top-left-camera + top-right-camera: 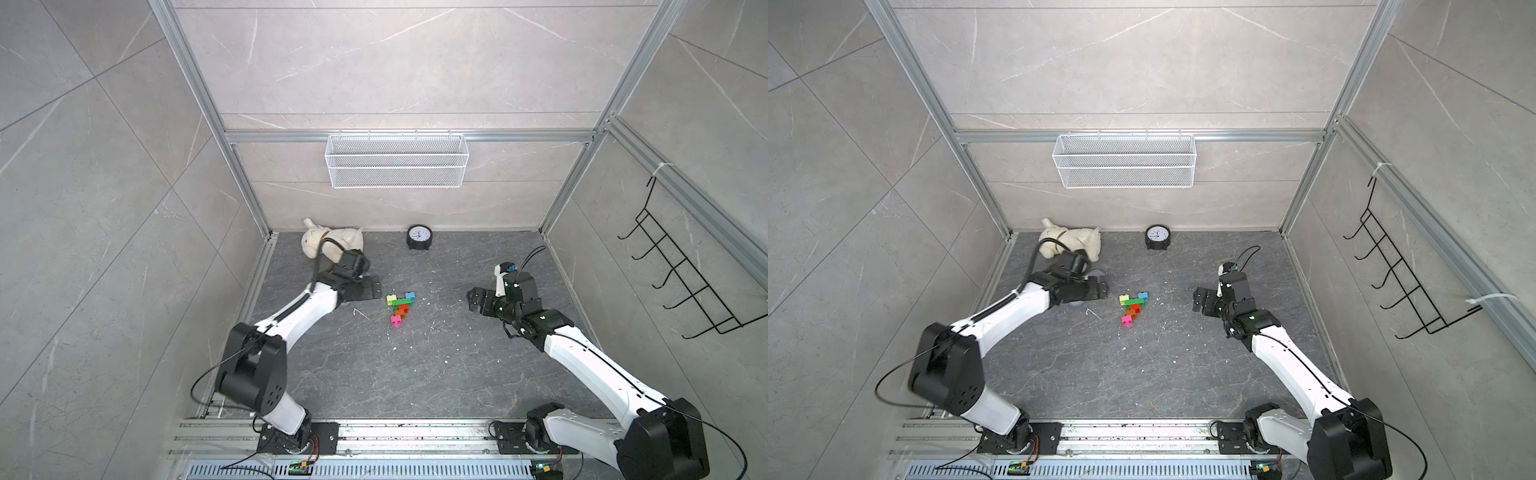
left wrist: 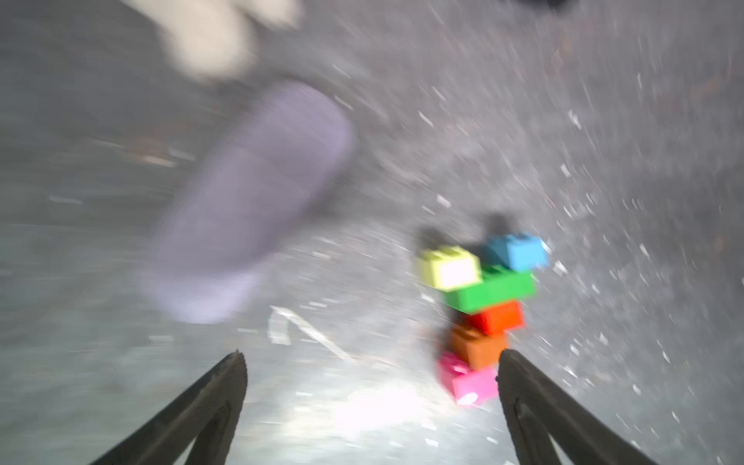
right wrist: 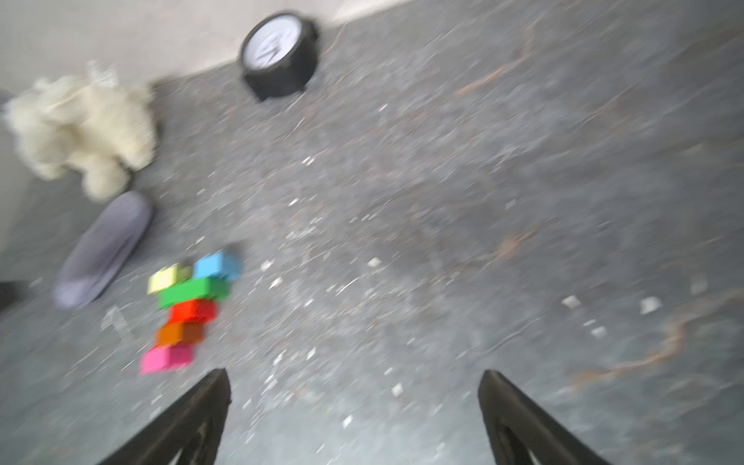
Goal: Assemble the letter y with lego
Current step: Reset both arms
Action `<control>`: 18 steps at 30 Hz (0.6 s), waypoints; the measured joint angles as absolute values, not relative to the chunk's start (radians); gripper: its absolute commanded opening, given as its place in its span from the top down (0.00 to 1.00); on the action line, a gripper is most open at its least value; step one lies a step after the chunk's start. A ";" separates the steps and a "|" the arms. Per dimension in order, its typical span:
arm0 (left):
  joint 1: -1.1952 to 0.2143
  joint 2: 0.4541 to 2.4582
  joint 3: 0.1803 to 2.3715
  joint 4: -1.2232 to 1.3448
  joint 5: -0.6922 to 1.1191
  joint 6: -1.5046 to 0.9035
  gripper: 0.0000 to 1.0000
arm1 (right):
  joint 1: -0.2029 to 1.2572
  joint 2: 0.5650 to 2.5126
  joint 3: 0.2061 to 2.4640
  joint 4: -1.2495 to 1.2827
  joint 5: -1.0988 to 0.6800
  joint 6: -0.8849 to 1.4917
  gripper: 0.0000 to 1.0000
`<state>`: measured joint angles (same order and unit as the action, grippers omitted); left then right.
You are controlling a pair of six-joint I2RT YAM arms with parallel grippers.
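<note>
The letter y (image 1: pixel 400 308) (image 1: pixel 1133 308) lies flat on the dark floor, built of lego. Its yellow-green (image 2: pixel 449 267) and blue (image 2: pixel 517 251) bricks are the prongs on a longer green brick (image 2: pixel 493 292). Red (image 2: pixel 499 318), orange (image 2: pixel 477 346) and pink (image 2: pixel 469 382) bricks form the stem. My left gripper (image 1: pixel 377 289) (image 2: pixel 371 354) is open and empty, just left of the figure and apart from it. On the other side, farther away, my right gripper (image 1: pixel 470 300) (image 3: pixel 354 372) stands open with nothing between its fingers.
A lilac oblong case (image 2: pixel 249 201) (image 3: pixel 104 249) lies under my left wrist. A cream plush toy (image 1: pixel 328 241) and a black clock (image 1: pixel 419 237) stand by the back wall. A white wire basket (image 1: pixel 397 160) hangs on that wall, and a black hook rack (image 1: pixel 681 282) hangs on the right wall.
</note>
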<state>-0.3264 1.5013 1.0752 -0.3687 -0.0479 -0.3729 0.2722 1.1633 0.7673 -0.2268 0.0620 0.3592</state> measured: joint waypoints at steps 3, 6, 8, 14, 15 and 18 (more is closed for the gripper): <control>-0.143 1.391 0.917 -0.228 -0.060 -0.273 0.00 | 0.223 1.171 0.705 -0.136 0.141 0.271 0.01; -0.043 1.341 0.744 -0.070 -0.069 -0.181 0.00 | 0.184 1.172 0.637 -0.056 0.198 0.197 0.00; -0.017 1.360 0.638 0.059 -0.071 -0.130 0.00 | 0.160 1.173 0.588 0.016 0.218 0.158 0.01; 0.012 1.478 0.414 0.452 -0.078 -0.048 0.00 | 0.094 1.314 0.319 0.551 0.159 0.064 0.00; 0.022 1.494 0.378 0.538 -0.078 -0.047 0.00 | 0.085 1.374 0.285 0.633 0.141 0.055 0.00; 0.047 1.513 0.344 0.637 -0.083 -0.047 0.00 | 0.078 1.529 0.265 0.795 0.092 0.038 0.00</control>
